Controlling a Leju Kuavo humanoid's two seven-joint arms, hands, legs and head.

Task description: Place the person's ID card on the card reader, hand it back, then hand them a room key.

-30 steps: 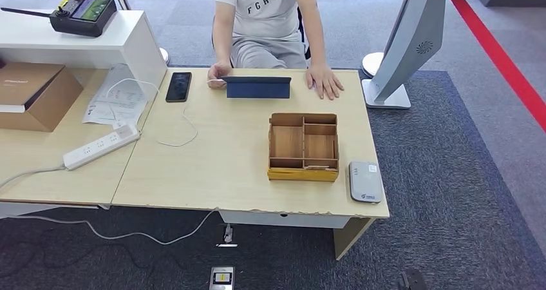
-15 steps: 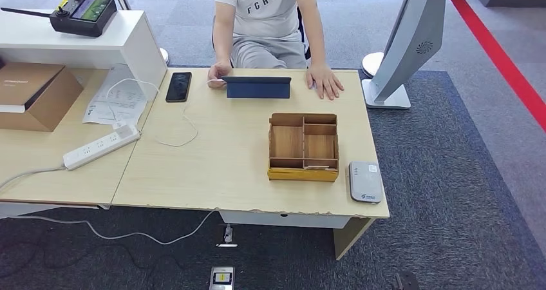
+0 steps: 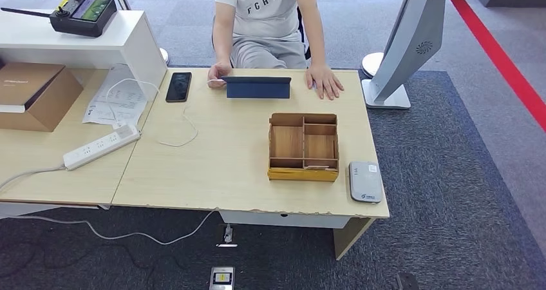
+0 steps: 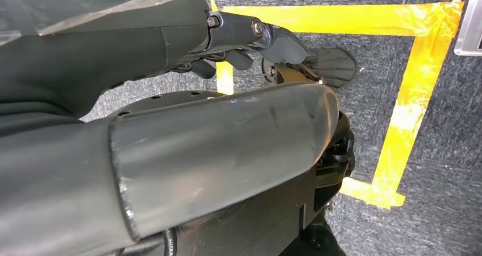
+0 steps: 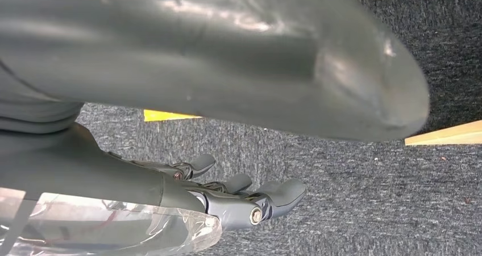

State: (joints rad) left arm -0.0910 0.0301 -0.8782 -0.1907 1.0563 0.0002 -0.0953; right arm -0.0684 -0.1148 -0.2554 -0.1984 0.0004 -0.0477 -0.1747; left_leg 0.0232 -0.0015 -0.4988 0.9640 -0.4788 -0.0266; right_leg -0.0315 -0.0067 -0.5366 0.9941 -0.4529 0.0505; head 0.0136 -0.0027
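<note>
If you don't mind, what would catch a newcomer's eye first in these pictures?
Probably the person seated at the desk's far side, one hand flat on the desk and the other curled at the edge of a blue tablet. Next, the wooden organiser near the front right corner, with the grey card reader just right of it.

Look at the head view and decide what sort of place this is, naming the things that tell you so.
Probably a mock hotel check-in desk set up in an office or lab. A person sits across a wooden desk that holds a card reader and a compartmented wooden organiser; grey carpet tiles and a white kiosk stand surround it.
</note>
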